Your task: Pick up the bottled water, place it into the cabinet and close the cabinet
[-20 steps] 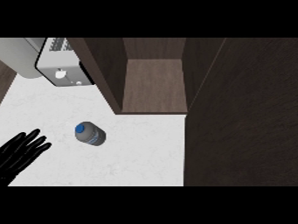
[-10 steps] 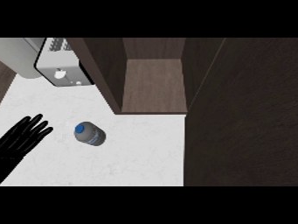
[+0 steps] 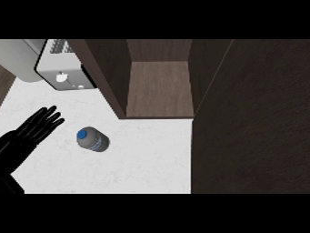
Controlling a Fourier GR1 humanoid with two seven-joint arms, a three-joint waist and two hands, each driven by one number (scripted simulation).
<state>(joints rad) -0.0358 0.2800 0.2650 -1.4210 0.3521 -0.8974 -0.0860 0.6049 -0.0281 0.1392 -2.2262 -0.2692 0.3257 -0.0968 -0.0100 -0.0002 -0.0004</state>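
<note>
On white table [image 3: 137,168], bottled water [image 3: 92,139] upright near open cabinet [image 3: 158,88]; left robot hand [image 3: 24,136] just beside bottle, fingers straight, holding nothing. Toaster [image 3: 62,73] behind.

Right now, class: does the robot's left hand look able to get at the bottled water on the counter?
Probably yes. The left hand lies open just left of the bottled water, with only bare counter between them and nothing blocking the way.
</note>
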